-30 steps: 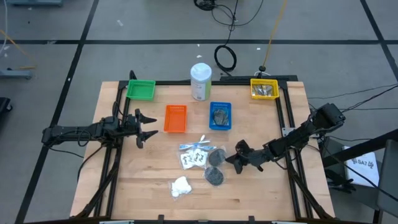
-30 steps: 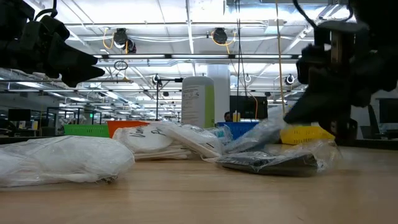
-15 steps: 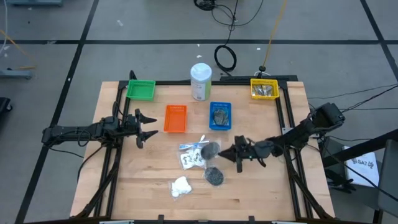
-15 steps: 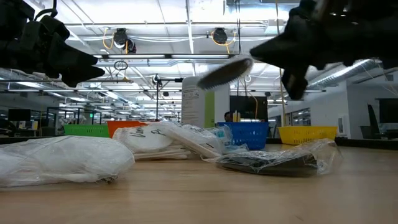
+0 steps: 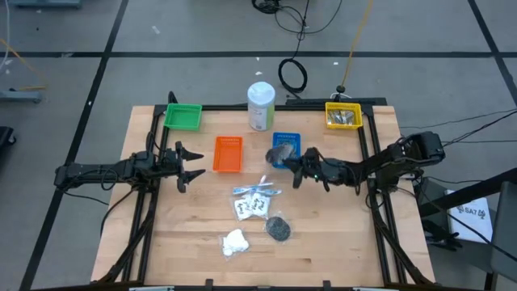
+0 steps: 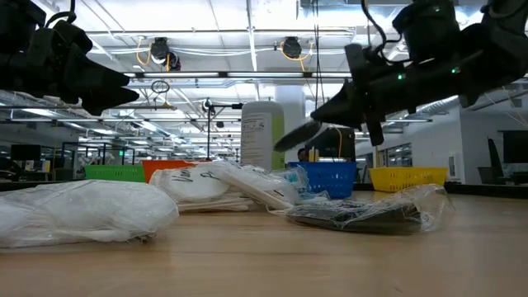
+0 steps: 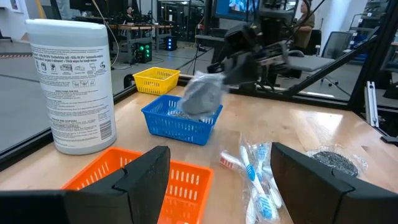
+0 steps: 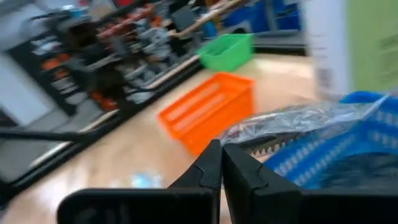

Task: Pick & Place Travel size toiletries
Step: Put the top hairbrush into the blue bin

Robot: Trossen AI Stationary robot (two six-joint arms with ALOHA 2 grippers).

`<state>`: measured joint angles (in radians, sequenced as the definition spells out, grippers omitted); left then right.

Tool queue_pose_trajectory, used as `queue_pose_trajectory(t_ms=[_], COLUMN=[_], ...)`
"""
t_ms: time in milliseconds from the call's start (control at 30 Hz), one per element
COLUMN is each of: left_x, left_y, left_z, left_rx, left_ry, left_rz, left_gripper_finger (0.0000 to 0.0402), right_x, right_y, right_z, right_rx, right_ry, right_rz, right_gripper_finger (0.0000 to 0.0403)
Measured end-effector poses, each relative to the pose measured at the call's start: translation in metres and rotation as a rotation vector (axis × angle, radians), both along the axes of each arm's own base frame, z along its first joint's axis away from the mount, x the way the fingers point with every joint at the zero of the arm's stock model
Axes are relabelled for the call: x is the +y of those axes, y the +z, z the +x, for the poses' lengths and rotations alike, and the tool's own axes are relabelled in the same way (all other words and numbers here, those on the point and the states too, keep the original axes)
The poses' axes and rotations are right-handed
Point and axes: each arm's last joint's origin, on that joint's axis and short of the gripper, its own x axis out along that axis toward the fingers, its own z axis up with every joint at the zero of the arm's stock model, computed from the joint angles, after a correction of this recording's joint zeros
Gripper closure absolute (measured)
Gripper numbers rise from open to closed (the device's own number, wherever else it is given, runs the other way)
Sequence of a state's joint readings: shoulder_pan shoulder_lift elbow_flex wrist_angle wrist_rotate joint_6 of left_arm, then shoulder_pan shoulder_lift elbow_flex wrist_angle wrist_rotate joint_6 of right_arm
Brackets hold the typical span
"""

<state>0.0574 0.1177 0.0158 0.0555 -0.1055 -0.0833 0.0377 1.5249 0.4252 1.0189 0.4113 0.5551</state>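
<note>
My right gripper (image 5: 296, 166) is shut on a dark grey round puff in a clear sachet (image 5: 282, 153), held over the blue tray (image 5: 289, 140). The left wrist view shows this puff (image 7: 202, 94) hanging above the blue tray (image 7: 177, 124). On the table lie a second bagged puff (image 5: 279, 228), clear sachets with slim sticks (image 5: 254, 191), a white sachet (image 5: 251, 208) and a white fluffy wad (image 5: 234, 242). My left gripper (image 5: 196, 163) waits open at the table's left, beside the orange tray (image 5: 228, 153). My right gripper pinches the edge of the puff's clear plastic sachet (image 8: 244, 132) between its two shut fingers (image 8: 208, 163). It comes from the table's right, about level. The bagged puff (image 6: 302, 135) is lifted clear and sticks out past the fingertips, tilted, above the blue tray.
A tall white bottle with a green label (image 5: 261, 105) stands at the far edge. A green tray (image 5: 183, 116) sits far left, and a yellow tray (image 5: 342, 115) with contents far right. The blue tray holds another dark item. Bare wood lies along the near edge.
My right gripper has lifted one bagged puff off the table near the other puff. It has carried the puff up and toward the far edge to above the blue tray, staying shut on it. The other sachets, puff and wad have stayed in place.
</note>
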Motion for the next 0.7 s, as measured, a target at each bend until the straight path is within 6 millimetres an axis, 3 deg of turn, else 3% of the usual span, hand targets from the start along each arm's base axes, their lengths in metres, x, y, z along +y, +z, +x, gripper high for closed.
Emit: queue_pose_trajectory(t_ms=[700], left_x=[0.000], left_y=[0.000], left_z=[0.000], left_rx=[0.000], left_ry=[0.000], left_rz=[0.000], left_gripper_finger=[0.0128], right_x=[-0.011], right_y=[-0.014], right_z=[-0.007], right_rx=[0.179], right_ry=[-0.234], right_rz=[-0.081], right_gripper_finger=[0.0403])
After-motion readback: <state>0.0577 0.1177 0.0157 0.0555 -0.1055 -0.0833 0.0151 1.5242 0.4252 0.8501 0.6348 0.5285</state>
